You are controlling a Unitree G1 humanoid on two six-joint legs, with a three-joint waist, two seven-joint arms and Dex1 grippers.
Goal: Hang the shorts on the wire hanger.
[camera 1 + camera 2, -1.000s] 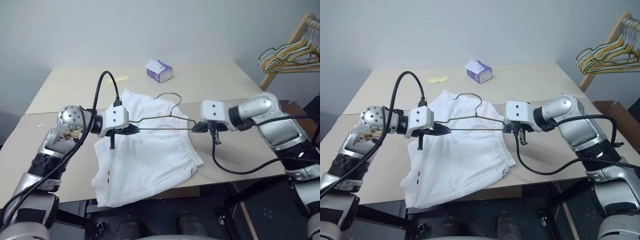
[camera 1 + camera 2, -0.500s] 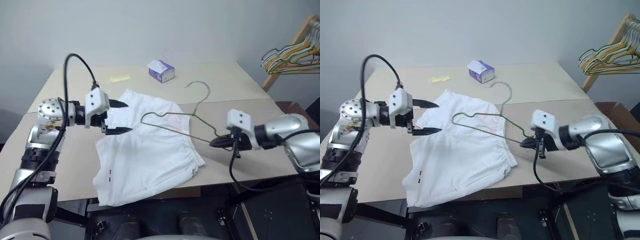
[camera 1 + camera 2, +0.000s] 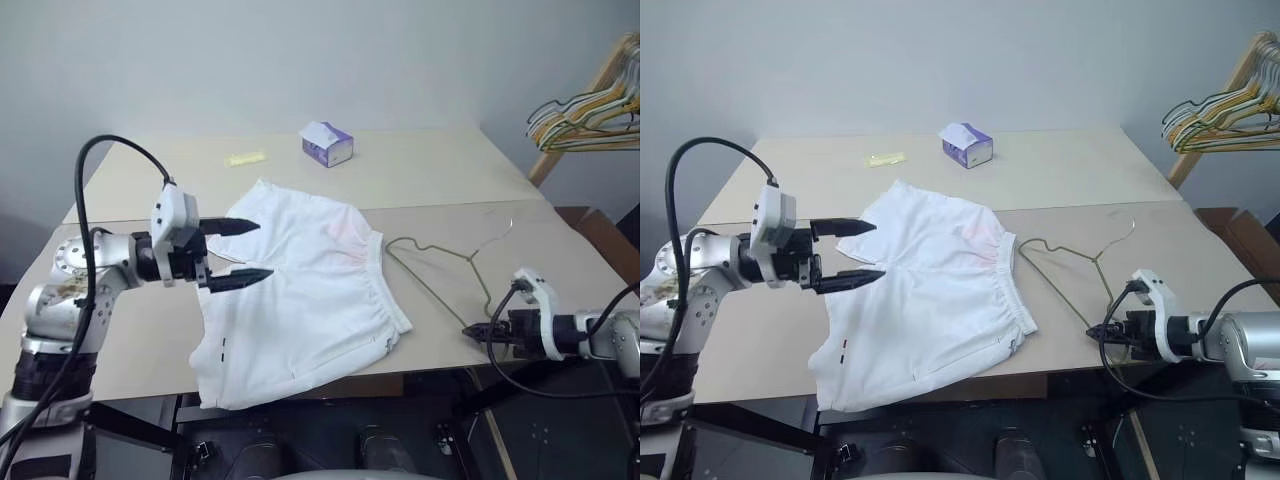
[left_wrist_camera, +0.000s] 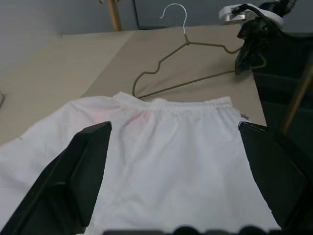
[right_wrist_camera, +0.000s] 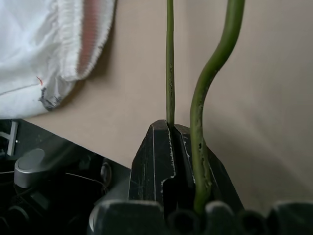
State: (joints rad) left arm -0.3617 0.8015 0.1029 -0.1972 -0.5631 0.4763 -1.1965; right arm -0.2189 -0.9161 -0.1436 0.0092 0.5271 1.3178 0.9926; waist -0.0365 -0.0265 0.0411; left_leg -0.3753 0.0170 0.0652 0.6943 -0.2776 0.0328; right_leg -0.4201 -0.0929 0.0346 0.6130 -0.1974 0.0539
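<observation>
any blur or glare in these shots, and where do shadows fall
Left eye view: even soft light, no glare, a faint shadow under the left pincer on the white cloth shorts. Right wrist view: the thin green wire hanger is close and soft-edged. Left wrist view: near fingers loom dark and large.

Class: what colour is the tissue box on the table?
Purple and white tissue box, clearest in the left eye view.

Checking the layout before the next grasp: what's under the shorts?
The shorts lie flat on the table, their hem overhanging its near edge. Anything beneath the cloth is covered. The hanger lies beside them, not under.
</observation>
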